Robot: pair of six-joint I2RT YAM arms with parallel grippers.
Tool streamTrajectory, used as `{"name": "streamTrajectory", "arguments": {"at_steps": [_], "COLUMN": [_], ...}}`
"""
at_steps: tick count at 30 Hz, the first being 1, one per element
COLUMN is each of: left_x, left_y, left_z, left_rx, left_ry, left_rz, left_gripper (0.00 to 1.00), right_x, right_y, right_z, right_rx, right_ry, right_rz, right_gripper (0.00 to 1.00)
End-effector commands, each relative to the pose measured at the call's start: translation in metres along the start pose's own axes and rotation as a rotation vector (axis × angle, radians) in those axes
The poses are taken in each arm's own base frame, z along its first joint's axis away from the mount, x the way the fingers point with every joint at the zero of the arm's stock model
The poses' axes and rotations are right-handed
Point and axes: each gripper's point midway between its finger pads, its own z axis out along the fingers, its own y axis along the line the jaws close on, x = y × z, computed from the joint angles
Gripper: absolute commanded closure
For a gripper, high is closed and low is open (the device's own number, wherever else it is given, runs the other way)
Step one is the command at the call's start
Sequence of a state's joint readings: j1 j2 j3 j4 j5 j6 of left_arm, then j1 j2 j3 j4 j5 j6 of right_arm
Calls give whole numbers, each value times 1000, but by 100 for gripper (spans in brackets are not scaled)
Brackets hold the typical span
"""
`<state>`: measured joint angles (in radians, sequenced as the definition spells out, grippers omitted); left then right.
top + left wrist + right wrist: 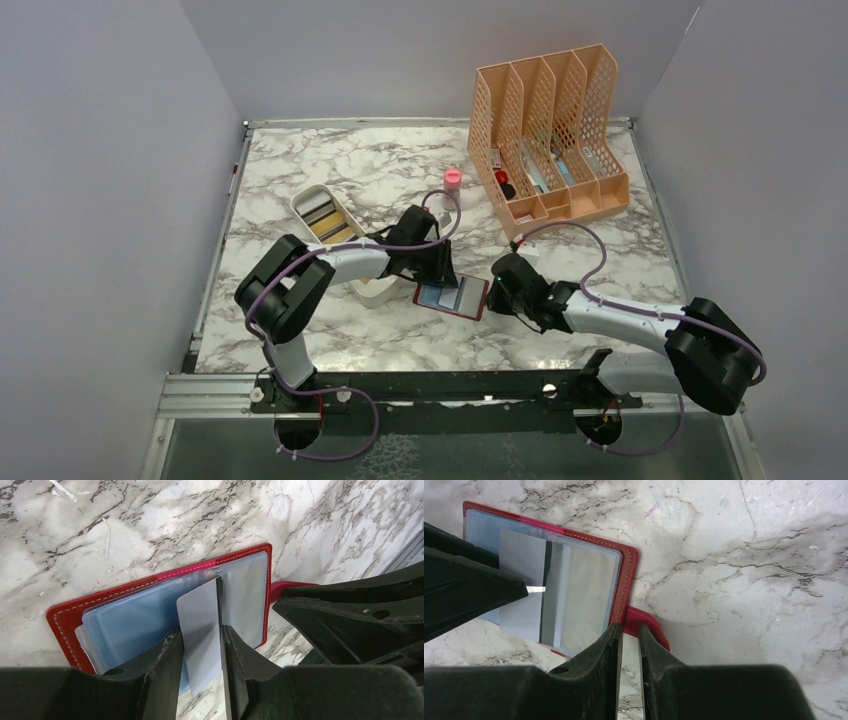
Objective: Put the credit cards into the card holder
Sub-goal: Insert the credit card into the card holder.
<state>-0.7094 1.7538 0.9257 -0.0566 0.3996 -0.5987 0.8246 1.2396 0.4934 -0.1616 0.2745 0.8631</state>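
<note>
at far left a white tray [325, 215] holds what look like more cards, so work is left. my left gripper [201, 633] is open around a grey card [197, 615], its edge at the open red card holder [130, 617], partly tucked in. my right gripper [629, 628] looks clamped on the holder's red tab [649, 625]. only the wrist views show this.

You had a red card holder [62, 617] with pale stitching and bluish clear sleeves, a grey card [199, 630] with a black stripe, a white marble table [340, 160] veined grey, and a peach lattice-walled file organizer [592, 95].
</note>
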Motion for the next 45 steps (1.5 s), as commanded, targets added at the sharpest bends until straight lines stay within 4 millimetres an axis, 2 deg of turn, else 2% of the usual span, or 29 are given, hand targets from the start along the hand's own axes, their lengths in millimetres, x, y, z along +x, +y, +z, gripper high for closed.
{"name": "streamTrajectory", "arguments": {"at_steps": [1,5,8,20,23,25,31,45], "left_x": [9,14,16,9,9,2,0,11], "left_y": [-9,-18,-14,-7,-4,-9,-8,-14], "left_z": [4,12,12,0,0,-7,-15,1], "left_rx": [27,44,28,-40,-53,-52,-89,-57], "left_ry": [3,19,16,-43,-48,-74,-104,-61], "left_rz": [10,19,16,25,20,32,49,52], "left_gripper": [63,63,63,59,57,56,54,54], "right_x": [0,2,1,0,2,4,9,13], "right_y": [4,5,4,0,-2,-3,-1,-3], "right_z": [3,6,5,-6,-6,-6,-4,-2], "right_rx": [-29,-27,-20,-32,-27,-27,-41,-43], "right_ry": [-7,5,-3,-11,-6,-3,17,24], "right_rz": [16,16,16,31,31,33,39,45], "right_gripper": [77,78,78,78,78,78,78,78]}}
